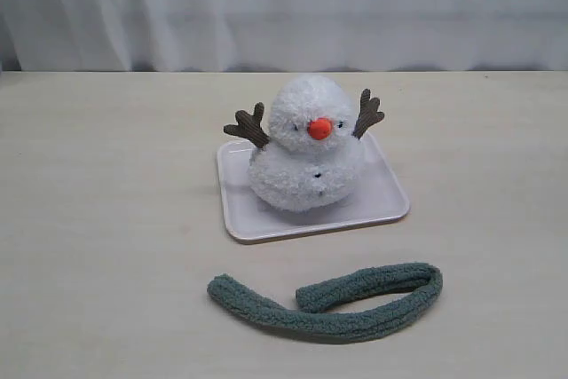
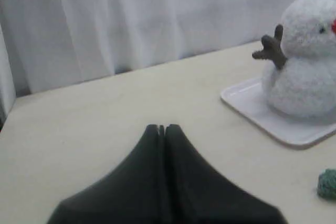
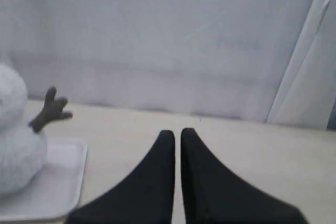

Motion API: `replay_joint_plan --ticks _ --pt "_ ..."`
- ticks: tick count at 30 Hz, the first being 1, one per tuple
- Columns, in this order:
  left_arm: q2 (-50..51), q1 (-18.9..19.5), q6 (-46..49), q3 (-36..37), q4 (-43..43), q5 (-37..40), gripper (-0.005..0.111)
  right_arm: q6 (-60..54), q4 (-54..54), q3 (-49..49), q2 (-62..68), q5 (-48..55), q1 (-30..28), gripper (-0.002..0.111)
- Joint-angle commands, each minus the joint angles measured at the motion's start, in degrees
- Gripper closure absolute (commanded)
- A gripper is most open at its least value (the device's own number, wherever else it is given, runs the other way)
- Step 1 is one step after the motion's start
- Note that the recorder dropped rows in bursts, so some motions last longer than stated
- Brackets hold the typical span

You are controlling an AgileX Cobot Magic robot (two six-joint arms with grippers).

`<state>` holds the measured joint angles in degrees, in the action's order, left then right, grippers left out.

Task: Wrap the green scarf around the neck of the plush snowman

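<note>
green scarf [image 1: 355, 288] doubled, near white tray's [image 1: 383, 194] front edge | plush snowman [image 1: 306, 144] upright on tray | likely light, limp, fuzzy: pinch one end | left gripper [image 2: 161, 128], right gripper [image 3: 177, 132] both clenched, empty

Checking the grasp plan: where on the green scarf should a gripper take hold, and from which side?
Probably the green scarf at its rounded left end, from above, with the left gripper. It lies flat, doubled back on itself, and that end sticks out alone, clear of the other strand and the tray.
</note>
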<state>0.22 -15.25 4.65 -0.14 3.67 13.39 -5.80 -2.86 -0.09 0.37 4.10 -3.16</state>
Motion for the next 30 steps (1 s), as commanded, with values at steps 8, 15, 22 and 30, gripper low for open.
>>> replay_joint_plan --ticks 8,15,22,30 --pt "-0.22 -0.14 -6.01 0.14 -8.23 -24.75 0.107 34.11 -6.90 0.09 -0.37 -28.29 0.00 0.104" --pt "-0.22 -0.14 -7.97 0.14 -9.34 -29.61 0.107 41.90 -11.76 -8.18 3.75 -22.09 0.00 0.061" --pt "-0.22 -0.14 -9.66 0.14 -8.78 -28.57 0.092 65.74 -41.57 -27.91 25.78 -10.86 0.00 0.045" --pt "-0.22 -0.14 -9.28 0.14 -8.68 -22.91 0.080 27.34 -9.72 -51.89 58.24 24.81 0.00 0.045"
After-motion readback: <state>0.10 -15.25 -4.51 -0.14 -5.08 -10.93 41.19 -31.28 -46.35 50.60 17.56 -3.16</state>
